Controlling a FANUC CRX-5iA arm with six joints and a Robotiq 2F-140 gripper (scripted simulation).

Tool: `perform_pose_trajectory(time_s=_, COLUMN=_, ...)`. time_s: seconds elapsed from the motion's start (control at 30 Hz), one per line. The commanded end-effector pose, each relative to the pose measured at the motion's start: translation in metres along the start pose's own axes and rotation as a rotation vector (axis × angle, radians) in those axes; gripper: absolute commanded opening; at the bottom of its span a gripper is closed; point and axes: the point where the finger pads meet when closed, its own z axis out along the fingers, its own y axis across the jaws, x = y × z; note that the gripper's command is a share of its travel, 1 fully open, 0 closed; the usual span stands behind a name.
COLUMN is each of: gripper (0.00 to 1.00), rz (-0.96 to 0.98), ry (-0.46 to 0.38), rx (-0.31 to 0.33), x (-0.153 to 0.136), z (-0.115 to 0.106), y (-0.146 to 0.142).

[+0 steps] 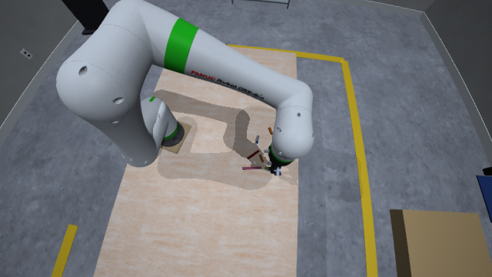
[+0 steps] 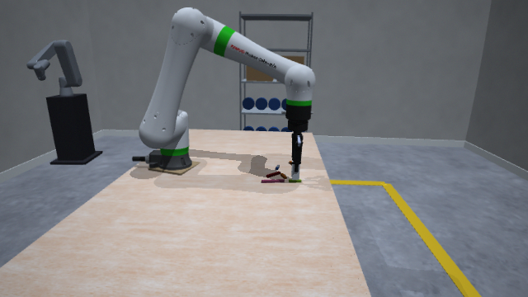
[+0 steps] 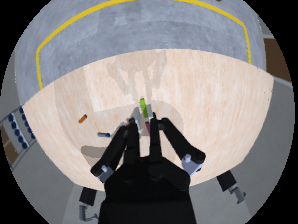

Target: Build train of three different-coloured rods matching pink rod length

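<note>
My gripper [image 2: 295, 177] [image 3: 144, 110] points straight down near the table, its fingers a little apart on either side of the lime rod [image 2: 298, 181] [image 3: 143, 103], which lies flat; it is not clamped. The pink rod [image 1: 250, 168] [image 2: 270, 181] [image 3: 147, 127] lies roughly in line with the lime one, a short pale gap between them. A dark red rod [image 1: 253, 155] [image 2: 273, 174] and an orange rod [image 1: 261, 158] [image 2: 284, 176] lie slanted behind. A grey rod [image 1: 257, 138] [image 3: 102, 134] lies with a blue rod [image 1: 257, 141] [image 3: 108, 135] at its end; whether they touch I cannot tell.
Another orange rod [image 1: 270, 130] [image 2: 290, 162] [image 3: 82, 118] lies farther back. The slanted red and orange rods are close to my fingers on the arm's base side. The table's edge [image 1: 297, 192] is a short way beyond the gripper. Arm shadow darkens the rods.
</note>
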Motion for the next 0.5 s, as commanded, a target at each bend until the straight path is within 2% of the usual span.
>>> perform_pose_trajectory(time_s=0.0, gripper=0.15, rz=0.000, ry=0.000, rx=0.000, x=0.0002, z=-0.0002, y=0.0001)
perform_pose_trajectory(time_s=0.47, gripper=0.15, rz=0.000, ry=0.000, rx=0.000, x=0.0002, z=0.0033, y=0.0001)
